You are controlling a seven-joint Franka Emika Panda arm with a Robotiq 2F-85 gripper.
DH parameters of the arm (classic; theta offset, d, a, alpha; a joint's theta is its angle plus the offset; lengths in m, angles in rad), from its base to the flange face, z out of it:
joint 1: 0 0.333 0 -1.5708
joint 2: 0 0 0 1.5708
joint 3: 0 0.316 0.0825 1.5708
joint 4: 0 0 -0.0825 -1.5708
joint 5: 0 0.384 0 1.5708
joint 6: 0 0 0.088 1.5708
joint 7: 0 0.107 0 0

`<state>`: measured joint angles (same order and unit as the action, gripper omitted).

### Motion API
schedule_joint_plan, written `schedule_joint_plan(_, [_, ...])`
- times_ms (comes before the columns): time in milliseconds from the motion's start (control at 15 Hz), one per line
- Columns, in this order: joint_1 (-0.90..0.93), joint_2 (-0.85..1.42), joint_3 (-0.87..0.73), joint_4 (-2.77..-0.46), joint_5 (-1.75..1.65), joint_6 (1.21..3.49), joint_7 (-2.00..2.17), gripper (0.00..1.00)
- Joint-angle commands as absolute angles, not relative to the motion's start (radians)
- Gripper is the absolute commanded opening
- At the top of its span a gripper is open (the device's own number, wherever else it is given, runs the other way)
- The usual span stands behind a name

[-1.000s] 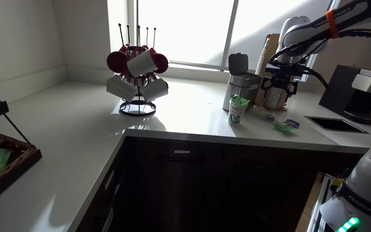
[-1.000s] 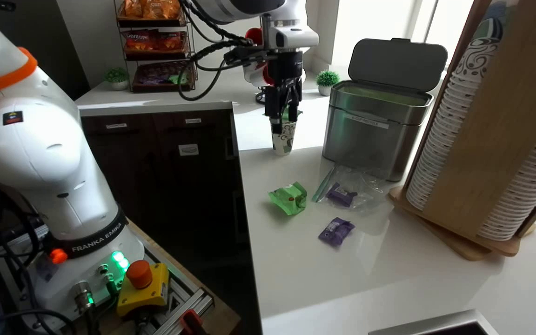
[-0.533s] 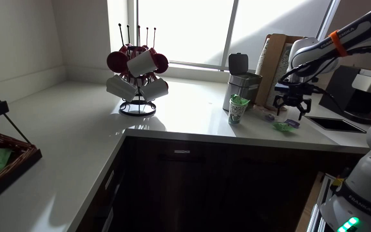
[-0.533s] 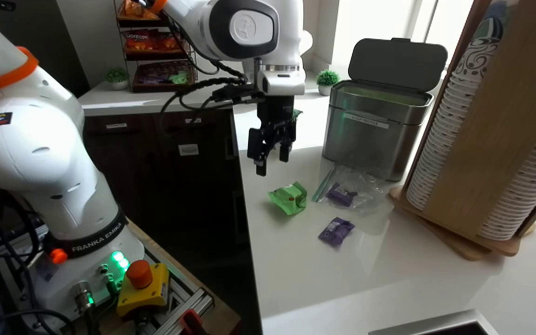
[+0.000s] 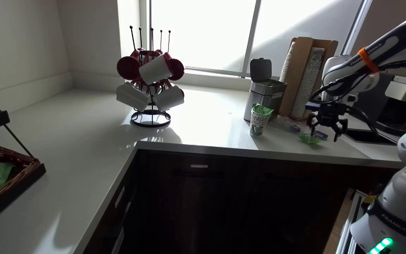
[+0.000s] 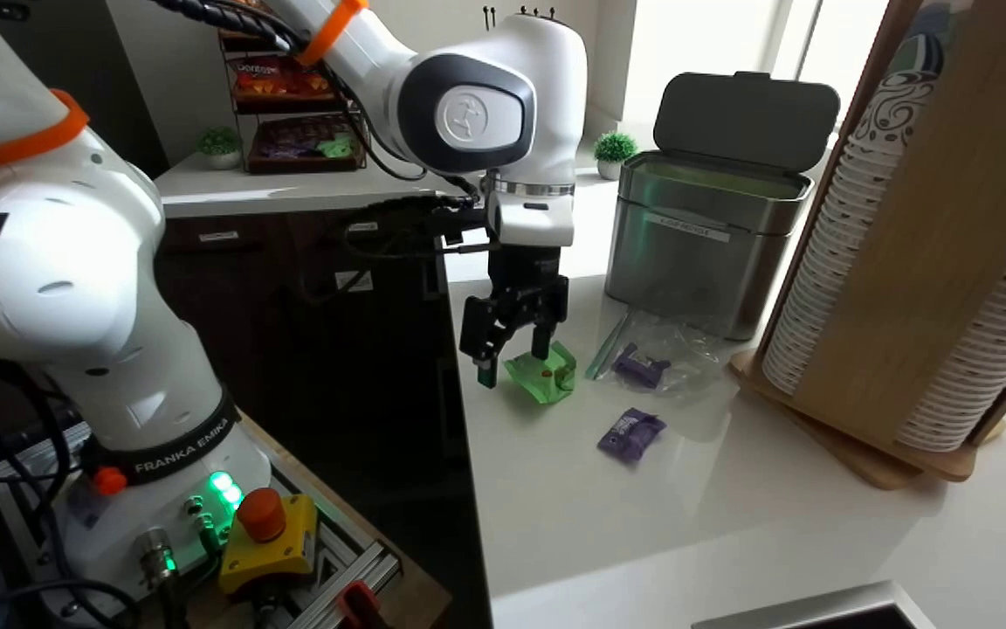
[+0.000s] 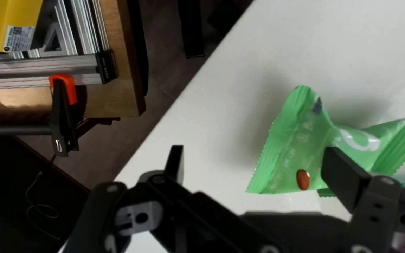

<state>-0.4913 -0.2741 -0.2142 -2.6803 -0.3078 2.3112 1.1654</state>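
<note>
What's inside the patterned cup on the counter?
In an exterior view, crinkled green wrapping sticks out of the top of the patterned cup. The cup's opaque side hides anything lower, so can't tell what's further down.

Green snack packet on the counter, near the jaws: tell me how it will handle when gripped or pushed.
The green snack packet is probably floppy and apt to crumple, since its wrapper is creased and looks like thin film. Pushed, it would likely slide rather than roll: its flat, flared ends should hinder turning, and the countertop looks smooth.
</note>
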Motion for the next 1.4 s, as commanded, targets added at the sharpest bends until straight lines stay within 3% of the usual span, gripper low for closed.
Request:
schedule_joint_plan(0, [-0.492,-0.211,-0.217,-2.678,-0.354,2.4,1.226,1.0])
schedule_joint_plan(67, [-0.488,-0.201,-0.218,-2.675,-0.358,2.419,1.229,1.0])
schedule_joint_plan(267, [-0.479,-0.179,-0.216,-2.671,-0.379,2.482,1.241,0.73])
schedule_joint_plan(333, [-0.477,-0.174,-0.214,-2.669,-0.387,2.494,1.245,0.68])
schedule_joint_plan(400, [-0.474,-0.173,-0.213,-2.668,-0.394,2.506,1.245,0.85])
schedule_joint_plan(667, [-0.474,-0.172,-0.21,-2.673,-0.437,2.541,1.268,1.0])
schedule_joint_plan(733, [-0.474,-0.167,-0.209,-2.673,-0.448,2.548,1.27,0.78])
schedule_joint_plan(933, [-0.468,-0.158,-0.208,-2.671,-0.471,2.56,1.277,0.64])
schedule_joint_plan(1333, [-0.454,-0.158,-0.204,-2.662,-0.503,2.572,1.283,0.16])
